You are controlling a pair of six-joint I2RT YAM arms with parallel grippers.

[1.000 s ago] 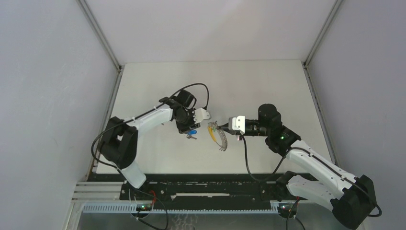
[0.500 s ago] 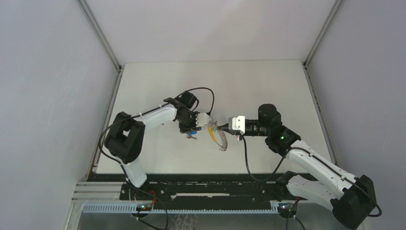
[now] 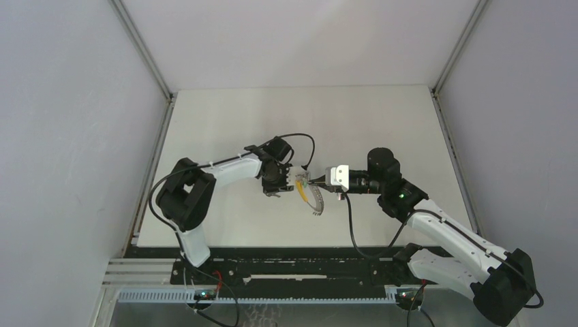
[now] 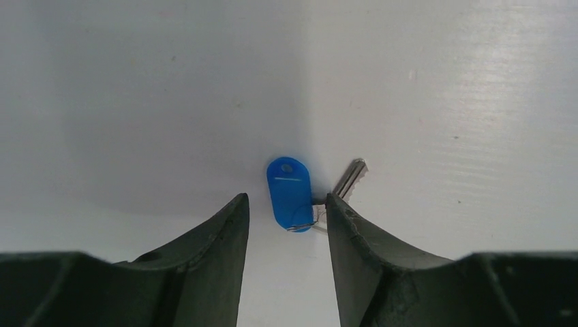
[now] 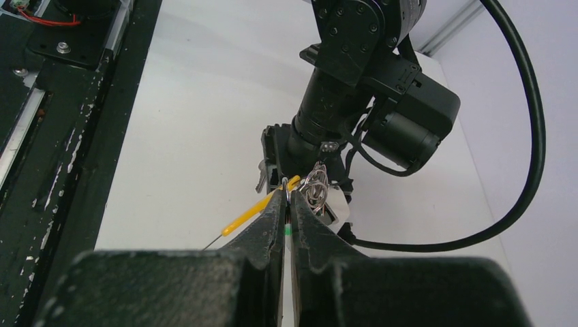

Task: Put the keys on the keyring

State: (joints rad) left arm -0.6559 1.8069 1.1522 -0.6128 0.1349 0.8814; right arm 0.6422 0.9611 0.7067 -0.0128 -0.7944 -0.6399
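Note:
A key with a blue plastic head [image 4: 290,194] and a silver blade [image 4: 349,180] lies flat on the white table. My left gripper [image 4: 287,204] is open above it, and the blue head shows just beyond the gap between the dark fingertips [image 4: 235,218], untouched. In the top view the left gripper [image 3: 276,185] covers that key. My right gripper [image 5: 287,194] is shut on the keyring's thin metal ring [image 5: 285,181]. The yellow tab [image 5: 255,211] sticks out to the left and the bead chain [image 5: 315,187] hangs to the right. From above, the keyring [image 3: 302,185] hangs at the right gripper [image 3: 315,182], close to the left one.
The white table [image 3: 225,116] is walled by grey panels on three sides. A black rail [image 3: 293,266] with the arm bases runs along the near edge. The left arm's black cable [image 3: 300,139] loops above its wrist.
My left arm has lowered its gripper over the blue key and close to the keyring. The right arm and the keyring have stayed put.

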